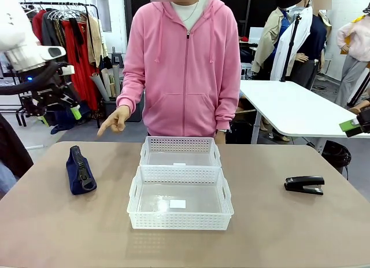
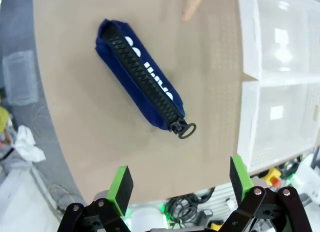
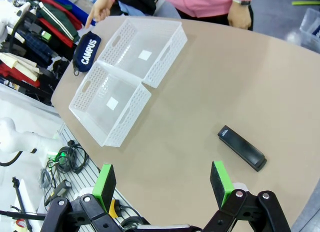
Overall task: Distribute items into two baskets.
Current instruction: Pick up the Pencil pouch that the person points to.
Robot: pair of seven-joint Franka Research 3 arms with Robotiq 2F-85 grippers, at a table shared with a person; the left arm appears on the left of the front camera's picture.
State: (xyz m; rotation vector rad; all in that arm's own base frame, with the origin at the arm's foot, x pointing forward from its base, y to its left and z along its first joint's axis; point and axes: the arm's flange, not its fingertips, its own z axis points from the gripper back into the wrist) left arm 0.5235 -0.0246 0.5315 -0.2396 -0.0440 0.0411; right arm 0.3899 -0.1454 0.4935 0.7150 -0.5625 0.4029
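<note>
You are beginning the first pick: the larger basket (image 1: 180, 220) and smaller basket (image 1: 180, 144) are sitting unfilled, the pouch (image 2: 142, 86) lying left of them, the stapler (image 3: 241, 148) right. The left gripper (image 2: 179, 184) and right gripper (image 3: 162, 183) are hovering spread, carrying nothing. The next move is probably calling for lowering the left gripper astride the pouch's narrow width.

the table (image 1: 277, 233) is showing a smooth, matt tan top. the pouch (image 1: 74, 174) is looking like soft navy cloth, matt, and its zip (image 2: 142, 75) is running in chunky black teeth with a black ring pull (image 2: 186, 130). the near basket (image 1: 180, 221) and far basket (image 1: 180, 144) are gleaming as white, half-clear plastic with perforated walls. the stapler (image 1: 304, 184) is shining faintly, black and smooth. the left gripper (image 2: 179, 179) is wearing matt green pads (image 2: 120, 188).
</note>
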